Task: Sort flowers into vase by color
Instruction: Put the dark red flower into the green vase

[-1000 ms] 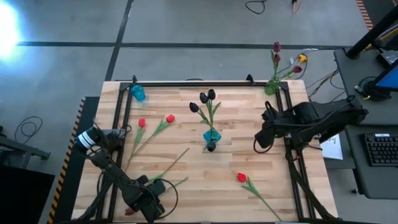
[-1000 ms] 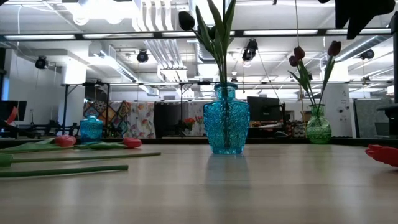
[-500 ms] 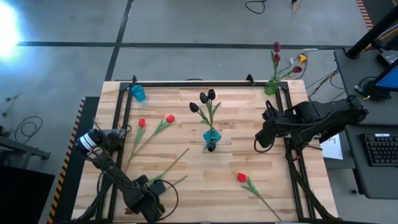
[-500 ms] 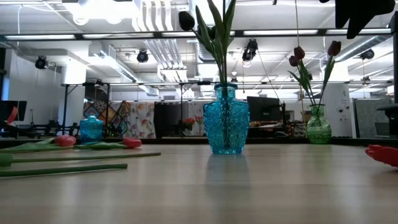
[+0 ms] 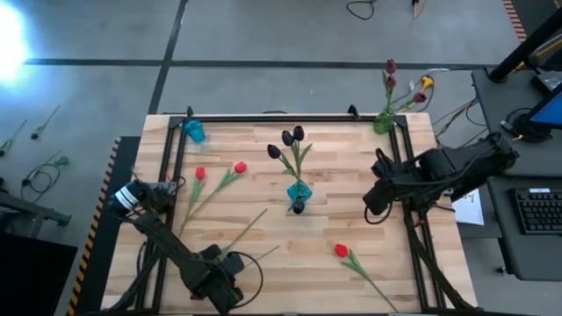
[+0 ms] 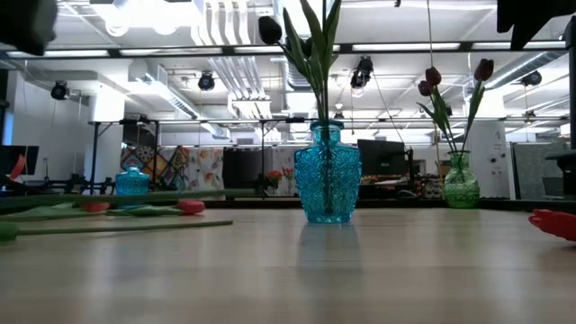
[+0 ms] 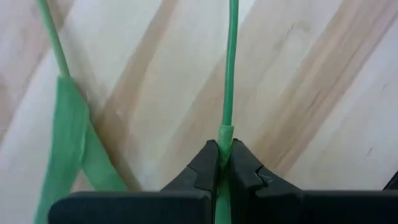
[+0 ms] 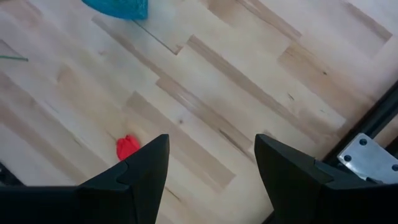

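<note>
Left wrist view: left gripper [image 7: 224,163] clamps the thin green flower stem [image 7: 231,68], running straight up-frame over the pale wooden tabletop [image 7: 323,93].

In the left wrist view the stem [image 7: 231,68] clamped in the left tool [image 7: 223,163] ran off the picture's edge, so its head and color could not be told. A second stem [image 7: 53,37] beside it was cut off likewise. In the low view the red flower [image 6: 555,222] was cropped at the edge. The right tool [image 8: 211,168] hid part of the worktop [image 8: 261,68].
</note>
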Available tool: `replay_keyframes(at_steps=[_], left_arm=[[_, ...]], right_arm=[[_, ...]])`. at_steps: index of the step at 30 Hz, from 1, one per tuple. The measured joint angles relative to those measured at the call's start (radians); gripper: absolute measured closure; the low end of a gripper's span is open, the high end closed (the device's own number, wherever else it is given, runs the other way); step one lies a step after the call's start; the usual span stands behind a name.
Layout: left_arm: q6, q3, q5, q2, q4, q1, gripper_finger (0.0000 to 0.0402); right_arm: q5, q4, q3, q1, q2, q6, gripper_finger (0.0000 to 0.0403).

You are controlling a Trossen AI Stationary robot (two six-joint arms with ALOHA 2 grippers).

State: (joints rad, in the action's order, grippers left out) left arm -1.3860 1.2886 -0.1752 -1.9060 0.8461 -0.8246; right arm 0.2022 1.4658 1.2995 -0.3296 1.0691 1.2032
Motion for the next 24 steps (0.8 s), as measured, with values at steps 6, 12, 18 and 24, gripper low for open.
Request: replay_keyframes(at_steps=[6, 12, 18, 24], left_arm=[[0.134, 0.011, -0.065, 0.001, -0.017, 0.080, 0.0402], [0.441, 0.025, -0.104, -0.002, -0.202, 0.187, 0.0401], [0.599, 0.028, -0.128, -0.070, -0.372, 0.282, 0.0401], [0.731, 0.172, -0.090, -0.205, -0.397, 0.320, 0.0401]], right_arm=[[0.011, 0.000, 0.000, -0.052, 0.000, 0.036, 0.0175], [0.008, -0.004, 0.000, -0.107, 0.000, 0.022, 0.0175], [0.035, -0.086, 0.000, -0.211, 0.001, -0.096, 0.0175], [0.061, -0.186, 0.000, -0.296, 0.042, -0.132, 0.0175]])
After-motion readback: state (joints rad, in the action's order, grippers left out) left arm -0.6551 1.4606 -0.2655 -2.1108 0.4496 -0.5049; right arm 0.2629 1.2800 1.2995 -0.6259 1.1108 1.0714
